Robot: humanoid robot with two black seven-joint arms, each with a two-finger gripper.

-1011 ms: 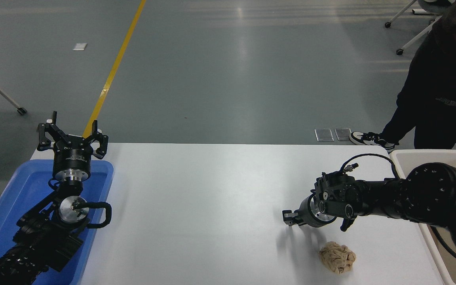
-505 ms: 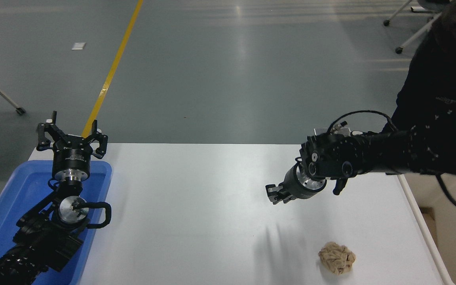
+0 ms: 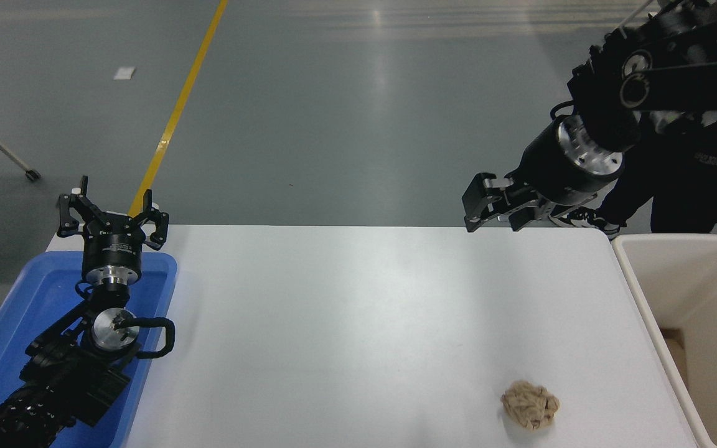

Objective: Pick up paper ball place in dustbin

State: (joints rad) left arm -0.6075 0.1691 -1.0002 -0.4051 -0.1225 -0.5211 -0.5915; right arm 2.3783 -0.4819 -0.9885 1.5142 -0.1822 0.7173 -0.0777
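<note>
Paper ball point(image 3: 530, 406) is lying ungrasped at lower right; right hand point(image 3: 494, 213), slightly parted and empty, must be lowered onto it.

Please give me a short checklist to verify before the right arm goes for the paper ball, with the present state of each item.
1. Paper ball is free on the table, nothing touches it: ok.
2. Right hand carries nothing: ok, fingers look open and empty.
3. Right hand is near the ball: not ok, it is raised high over the table, far from the ball.
4. Dustbin stands open at the table's right side: ok.
5. Left hand is out of the way, parked over the blue tray: ok.
6. Person behind the right arm is clear of its path: cannot tell.
</note>
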